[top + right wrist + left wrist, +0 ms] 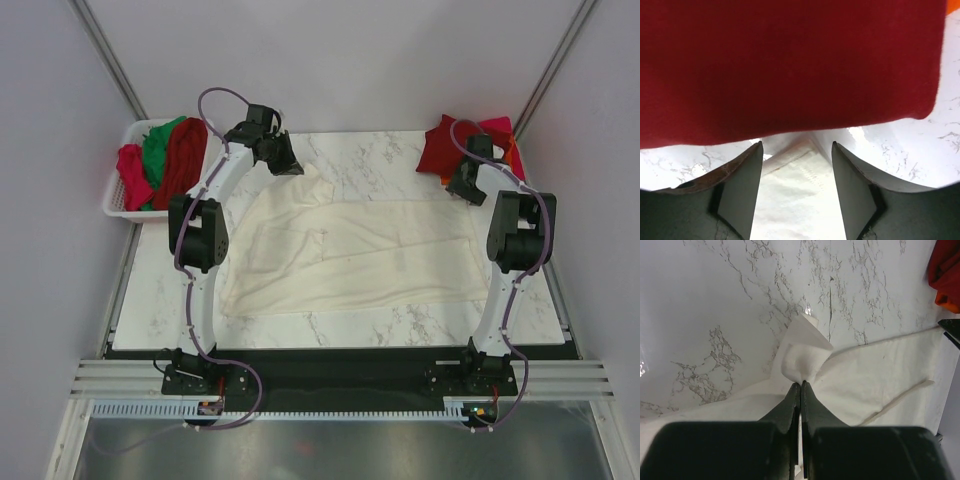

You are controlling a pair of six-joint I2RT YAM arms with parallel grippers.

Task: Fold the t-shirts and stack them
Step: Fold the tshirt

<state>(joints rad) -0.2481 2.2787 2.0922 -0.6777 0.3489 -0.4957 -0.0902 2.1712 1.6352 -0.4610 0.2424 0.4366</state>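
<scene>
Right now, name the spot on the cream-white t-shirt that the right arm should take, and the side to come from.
Probably best: pinch the hemmed far-right edge of the cream-white t-shirt, which lies flat between the right tool's open fingers. Come straight down from the near side, stopping short of the dark red shirt just beyond. The left tool holds the far-left corner pinched.

L arm (200,230): base at near edge, elbow raised, forearm reaching fwd and inward over far-left part of tabletop (370,165), wrist angled down. L jaws pressed together, tips pinching a raised fold of the cream-white t-shirt (802,362). R arm (518,232): base at near edge, elbow up, forearm extended twd far-right corner, wrist pitched down. R jaws apart, clear gap betw. them, nothing gripped.
</scene>
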